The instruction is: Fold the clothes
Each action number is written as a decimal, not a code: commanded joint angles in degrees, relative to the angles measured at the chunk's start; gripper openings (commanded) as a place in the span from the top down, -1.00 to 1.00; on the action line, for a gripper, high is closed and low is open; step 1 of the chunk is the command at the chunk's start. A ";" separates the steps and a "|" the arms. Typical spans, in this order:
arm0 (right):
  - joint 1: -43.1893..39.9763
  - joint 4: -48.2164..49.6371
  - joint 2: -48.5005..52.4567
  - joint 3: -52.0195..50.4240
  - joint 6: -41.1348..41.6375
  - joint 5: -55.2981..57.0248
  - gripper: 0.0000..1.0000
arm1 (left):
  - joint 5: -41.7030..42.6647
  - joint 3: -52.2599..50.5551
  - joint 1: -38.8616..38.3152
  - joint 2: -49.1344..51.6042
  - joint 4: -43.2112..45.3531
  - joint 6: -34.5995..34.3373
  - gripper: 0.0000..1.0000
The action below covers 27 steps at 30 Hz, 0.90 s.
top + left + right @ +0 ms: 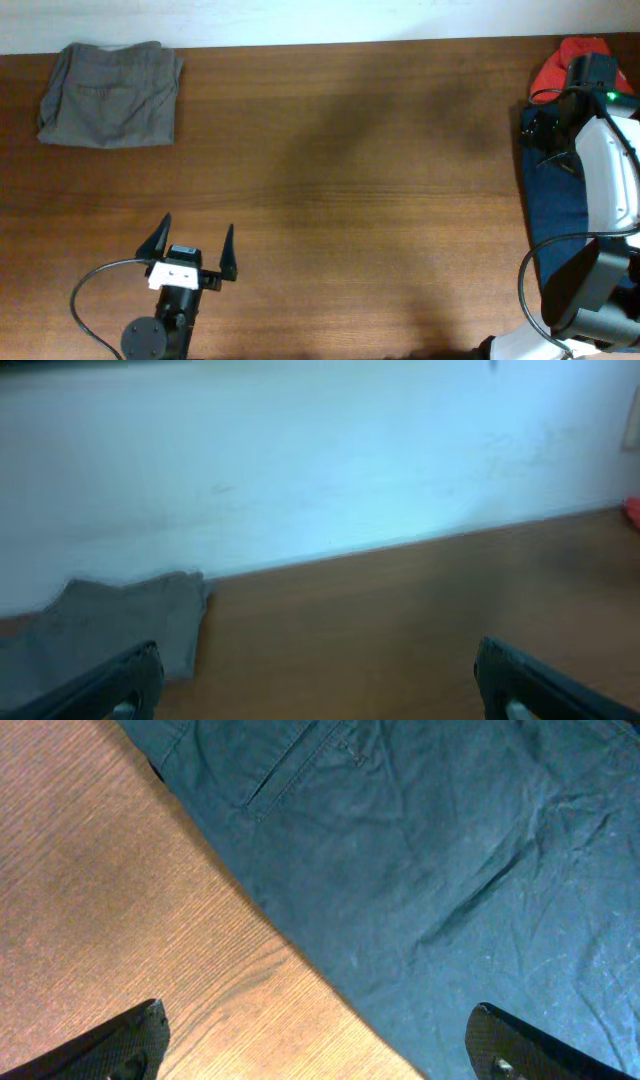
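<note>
Folded grey shorts [110, 93] lie at the table's far left corner; they also show in the left wrist view [110, 625], beyond my left finger. A dark blue garment [553, 205] lies flat at the right edge and covers the upper right of the right wrist view [420, 850], a back pocket showing. A red garment [560, 65] is bunched behind it. My left gripper [192, 246] is open and empty near the front left. My right gripper [315, 1045] is open and hovers over the blue garment's left edge; in the overhead view it is hidden by the arm.
The right arm [610, 170] with its black cables lies over the blue garment. The wooden table [350, 180] runs between the two piles. A white wall [300, 450] stands behind the table's far edge.
</note>
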 commanded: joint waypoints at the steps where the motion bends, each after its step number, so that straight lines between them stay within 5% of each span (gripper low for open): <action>1: -0.26 -0.04 -0.46 0.37 0.24 0.74 -0.97 | -0.85 -5.44 1.62 -3.41 2.54 0.72 -0.98; 5: -0.26 -0.04 -0.46 0.37 0.24 0.74 -0.97 | -2.47 -5.35 2.40 -3.34 -5.95 0.90 -0.98; 27: -0.24 -0.04 -0.46 0.37 0.24 0.74 -0.97 | -2.21 -5.35 3.17 -3.32 -5.40 0.92 -0.99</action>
